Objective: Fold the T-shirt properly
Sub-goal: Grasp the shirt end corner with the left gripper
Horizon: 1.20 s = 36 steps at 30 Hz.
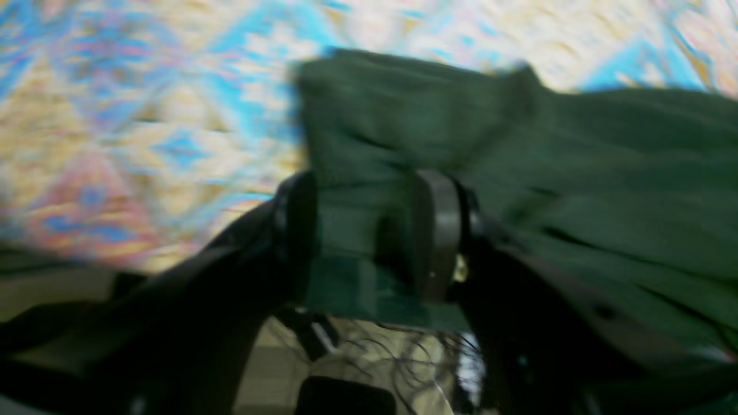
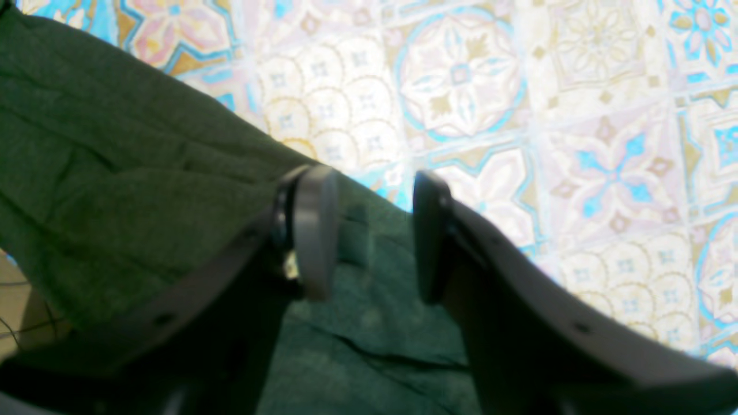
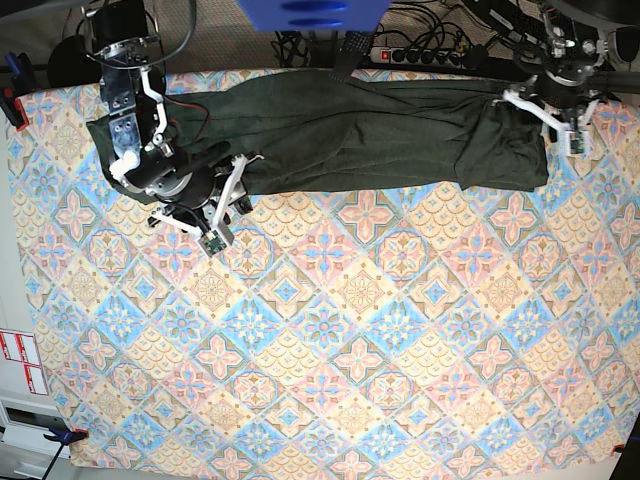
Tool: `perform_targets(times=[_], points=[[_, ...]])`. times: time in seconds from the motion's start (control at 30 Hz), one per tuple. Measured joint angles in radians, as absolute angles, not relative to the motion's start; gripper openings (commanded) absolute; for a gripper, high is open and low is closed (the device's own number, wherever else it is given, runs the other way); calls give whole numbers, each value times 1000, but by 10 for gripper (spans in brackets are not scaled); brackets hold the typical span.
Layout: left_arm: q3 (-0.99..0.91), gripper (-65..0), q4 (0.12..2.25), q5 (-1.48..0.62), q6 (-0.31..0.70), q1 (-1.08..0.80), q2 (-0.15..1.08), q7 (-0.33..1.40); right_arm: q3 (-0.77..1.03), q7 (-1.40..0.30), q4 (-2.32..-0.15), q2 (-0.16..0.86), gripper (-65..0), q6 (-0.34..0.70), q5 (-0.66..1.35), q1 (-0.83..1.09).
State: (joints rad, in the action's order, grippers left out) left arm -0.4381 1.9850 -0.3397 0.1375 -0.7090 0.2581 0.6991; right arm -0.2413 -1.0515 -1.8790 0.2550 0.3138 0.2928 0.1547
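Left gripper [image 1: 369, 236]: one; jaws partly apart, with nothing between the pads. The view is blurred.
Right gripper [image 2: 369, 230]: one; jaws apart with a clear gap, holding nothing. It hangs over the edge of the shirt [image 2: 115, 173].
Arms: two; in the base view the left gripper [image 3: 548, 100] is at the far right end of the shirt, and the right gripper [image 3: 232, 180] is at its left end.
Shirt [image 3: 350, 130]: one, dark green, stretched long across the far edge of the table [image 3: 330, 330].
Table cover: one, with coloured tile pattern.
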Motion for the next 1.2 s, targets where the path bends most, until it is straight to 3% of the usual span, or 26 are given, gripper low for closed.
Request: perform_targets(times=[0.17, 0.37, 0.83, 1.2], points=[[-447, -365, 1961, -347, 146, -703, 319, 734, -243, -1052, -1879, 255, -430, 314, 296, 152], [-445, -288, 1863, -487, 148, -557, 407, 1016, -245, -1056, -1879, 253, -430, 315, 295, 152], [-392, -277, 1631, -683, 146, -458, 548, 1032, -245, -1055, -1879, 253, -429, 314, 295, 152], [-270, -277, 1545, -670, 144, -403, 512, 1027, -245, -1055, -1879, 252, -429, 315, 295, 152]])
